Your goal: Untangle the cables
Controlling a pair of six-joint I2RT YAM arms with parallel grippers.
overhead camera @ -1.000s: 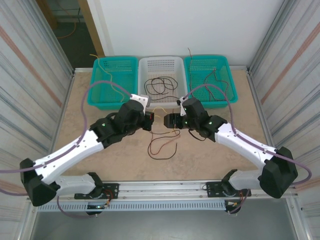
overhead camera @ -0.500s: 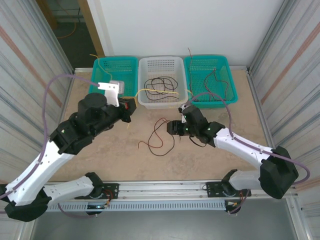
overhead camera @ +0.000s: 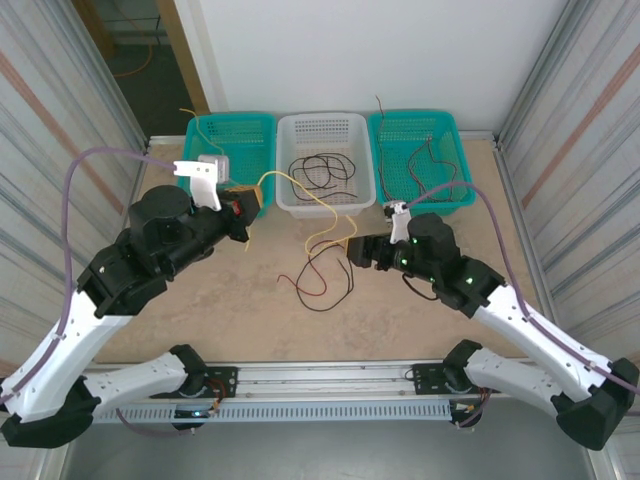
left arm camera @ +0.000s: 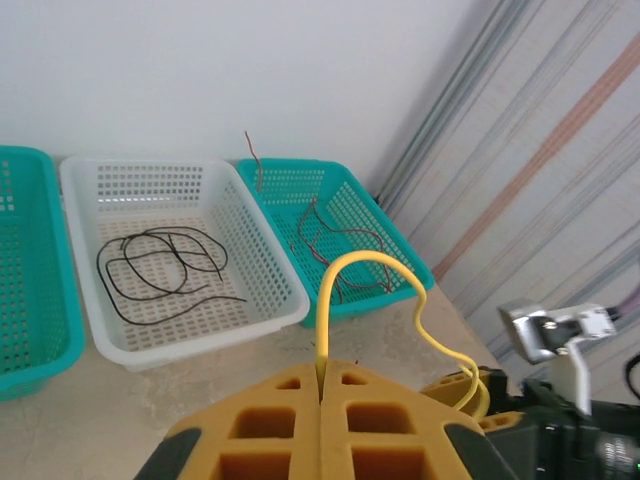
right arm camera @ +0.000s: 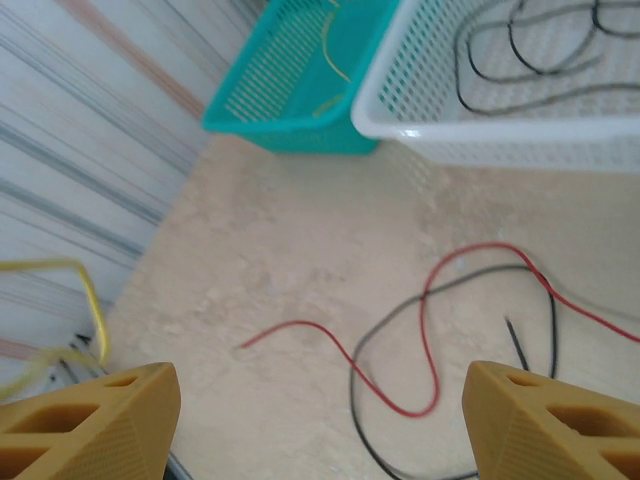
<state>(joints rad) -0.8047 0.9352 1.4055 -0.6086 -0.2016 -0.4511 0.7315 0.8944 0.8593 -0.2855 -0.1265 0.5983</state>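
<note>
The left fingers are pinched shut on the yellow cable, clear of the bench. The cable arches up from them and trails down to just beside the right fingers. Those stand wide apart and grip nothing, with the yellow cable passing outside one of them. Below them a red cable and a black cable lie crossed on the bench, near the white basket, which has black cables in it
</note>
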